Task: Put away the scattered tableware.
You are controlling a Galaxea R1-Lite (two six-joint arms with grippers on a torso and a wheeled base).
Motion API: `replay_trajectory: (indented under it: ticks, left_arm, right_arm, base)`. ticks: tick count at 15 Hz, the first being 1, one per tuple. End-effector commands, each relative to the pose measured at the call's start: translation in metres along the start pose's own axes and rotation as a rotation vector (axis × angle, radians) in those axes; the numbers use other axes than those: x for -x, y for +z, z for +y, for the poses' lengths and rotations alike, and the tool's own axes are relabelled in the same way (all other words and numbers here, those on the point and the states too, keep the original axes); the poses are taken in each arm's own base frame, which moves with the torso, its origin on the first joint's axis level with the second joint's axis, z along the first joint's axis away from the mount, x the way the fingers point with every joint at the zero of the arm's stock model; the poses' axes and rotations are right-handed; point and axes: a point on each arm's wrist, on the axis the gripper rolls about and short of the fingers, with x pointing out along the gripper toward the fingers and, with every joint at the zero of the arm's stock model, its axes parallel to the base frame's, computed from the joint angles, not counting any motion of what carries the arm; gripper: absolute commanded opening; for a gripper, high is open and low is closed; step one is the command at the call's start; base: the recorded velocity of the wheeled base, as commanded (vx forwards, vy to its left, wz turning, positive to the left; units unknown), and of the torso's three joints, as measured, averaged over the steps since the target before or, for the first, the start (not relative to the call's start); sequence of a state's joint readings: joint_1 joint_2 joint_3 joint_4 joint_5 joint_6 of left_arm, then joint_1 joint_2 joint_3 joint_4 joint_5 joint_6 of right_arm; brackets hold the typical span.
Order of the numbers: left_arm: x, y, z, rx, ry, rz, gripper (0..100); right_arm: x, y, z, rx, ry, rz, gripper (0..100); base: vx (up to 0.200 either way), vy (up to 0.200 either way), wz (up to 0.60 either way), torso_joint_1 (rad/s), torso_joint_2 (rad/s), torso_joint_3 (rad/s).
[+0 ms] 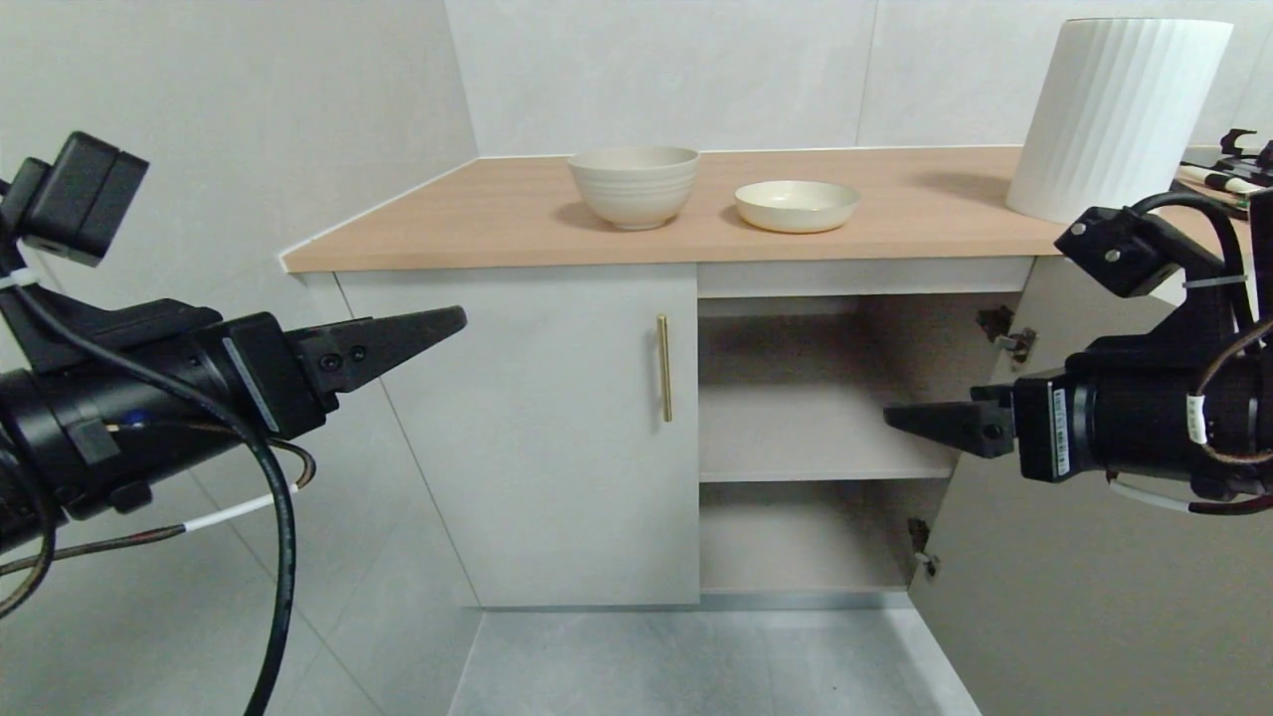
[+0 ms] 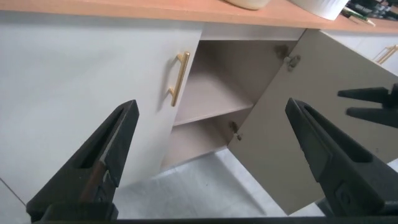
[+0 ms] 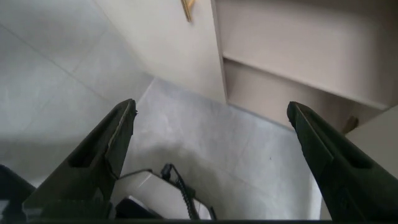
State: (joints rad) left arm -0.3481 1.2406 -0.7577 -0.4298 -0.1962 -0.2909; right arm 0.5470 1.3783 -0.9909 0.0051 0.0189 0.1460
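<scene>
A deep beige bowl (image 1: pixel 633 186) and a shallow cream dish (image 1: pixel 797 205) stand side by side on the wooden countertop (image 1: pixel 477 224). Below them is a white cabinet: its left door (image 1: pixel 537 438) is closed and has a gold handle (image 1: pixel 664 368), while its right door (image 1: pixel 1054 597) is swung open, baring two empty shelves (image 1: pixel 816 433). My left gripper (image 1: pixel 438 324) hovers open in front of the closed door, about level with the counter. At shelf height by the open compartment, my right gripper (image 1: pixel 900 418) is also open. Both hold nothing. Wide-spread fingers (image 2: pixel 112 149) frame the handle (image 2: pixel 178 78).
A tall white ribbed cylinder (image 1: pixel 1119 114) stands at the counter's right end, with small clutter (image 1: pixel 1228 179) behind it. Walls close in the counter at the left and back. The grey tiled floor (image 1: pixel 696 666) lies before the cabinet. The open door (image 2: pixel 311 124) juts toward my right arm.
</scene>
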Motion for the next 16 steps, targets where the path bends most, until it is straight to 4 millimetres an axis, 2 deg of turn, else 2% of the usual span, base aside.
replay_trajectory:
  ticks: [1,14,16]
  left_arm:
    - [-0.003,-0.002,0.001,0.002,0.002,0.009,100]
    - [-0.007,-0.004,0.003,0.007,0.007,0.025,100]
    - [-0.007,-0.004,0.003,0.007,0.007,0.024,100]
  right_arm:
    - [0.008,0.003,0.001,0.001,0.005,-0.025,100]
    - [0.017,0.003,0.002,-0.001,0.012,0.014,100]
    - [0.022,0.002,0.002,-0.001,0.025,0.007,100]
  base:
    - [0.200,0.000,0.00,0.007,0.01,-0.007]
    - [0.200,0.000,0.00,0.003,0.00,0.005]
    - [0.000,0.000,0.00,0.000,0.00,0.000]
